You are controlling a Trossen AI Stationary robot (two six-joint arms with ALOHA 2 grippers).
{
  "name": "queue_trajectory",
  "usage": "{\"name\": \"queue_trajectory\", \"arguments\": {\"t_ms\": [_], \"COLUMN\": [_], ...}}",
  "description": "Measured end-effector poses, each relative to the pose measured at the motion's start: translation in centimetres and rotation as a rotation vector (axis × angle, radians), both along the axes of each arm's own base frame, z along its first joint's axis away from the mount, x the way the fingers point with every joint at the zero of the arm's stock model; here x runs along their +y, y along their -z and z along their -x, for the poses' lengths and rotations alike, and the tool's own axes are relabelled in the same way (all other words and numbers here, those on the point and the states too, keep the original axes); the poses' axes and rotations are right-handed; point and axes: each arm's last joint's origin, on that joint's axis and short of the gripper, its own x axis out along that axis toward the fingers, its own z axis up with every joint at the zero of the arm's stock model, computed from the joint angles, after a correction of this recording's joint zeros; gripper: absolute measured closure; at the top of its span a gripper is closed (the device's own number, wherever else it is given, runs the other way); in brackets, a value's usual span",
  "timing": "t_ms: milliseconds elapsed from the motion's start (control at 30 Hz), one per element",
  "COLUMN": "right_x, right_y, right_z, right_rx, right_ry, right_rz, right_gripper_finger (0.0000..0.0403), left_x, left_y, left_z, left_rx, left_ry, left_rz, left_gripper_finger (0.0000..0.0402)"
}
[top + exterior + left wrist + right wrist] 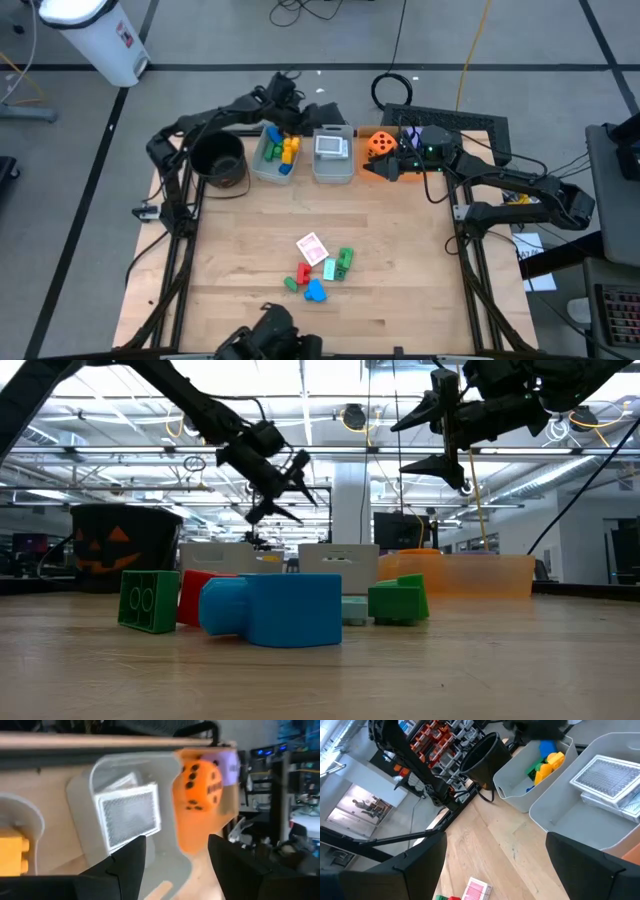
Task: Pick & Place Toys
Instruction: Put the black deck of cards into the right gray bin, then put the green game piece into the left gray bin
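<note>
Several toys lie loose near the table's front middle: a playing card (312,247), green blocks (343,262), a red block (303,272) and a blue block (316,291). At the far edge, one clear bin (262,160) holds yellow, blue and green blocks (284,150). A second bin (333,170) holds cards (130,815). An orange die (200,785) and a purple die (227,767) sit in the orange tray (372,170). My left gripper (318,112) hangs open above the far side of the bins, holding nothing. My right gripper (392,160) hangs open over the tray, holding nothing.
A black pot with a pumpkin face (120,545) stands left of the bins at the far left. Bare wood lies between the bins and the loose toys. Cables and a dark mat lie beyond the table's far edge.
</note>
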Motion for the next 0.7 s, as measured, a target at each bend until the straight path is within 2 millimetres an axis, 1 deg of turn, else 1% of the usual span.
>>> {"name": "queue_trajectory", "arguments": {"t_ms": [200, 267, 367, 467, 633, 700], "right_x": [-0.1, -0.1, -0.1, -0.2, -0.2, -0.2], "right_y": [-0.1, -0.2, -0.5, -0.9, -1.4, -1.6], "right_z": [0.0, 0.0, -0.1, -0.1, -0.2, -0.2], "right_rx": [-0.005, -0.018, -0.041, -0.069, -0.122, -0.137], "right_ry": [0.023, 0.02, 0.016, 0.015, 0.014, 0.014], "right_rz": [0.015, 0.039, 0.078, 0.105, 0.136, 0.146], "right_gripper_finger": [0.0074, 0.0074, 0.0074, 0.0074, 0.0074, 0.0074], "left_x": [-0.1, -0.4, -1.3, -2.5, -5.0, -6.0], "left_y": [-3.2, -4.8, -7.7, -11.0, -16.8, -18.5], "left_z": [1.4, 1.8, 2.7, 3.9, 6.3, 7.0], "left_rx": [-0.058, -0.095, -0.147, -0.211, -0.391, -0.458], "left_ry": [0.006, 0.024, 0.03, 0.008, -0.043, -0.058], "left_rz": [-0.125, -0.202, -0.325, -0.462, -0.652, -0.69], "left_gripper_finger": [0.0179, 0.0179, 0.0179, 0.0179, 0.0179, 0.0179]}}
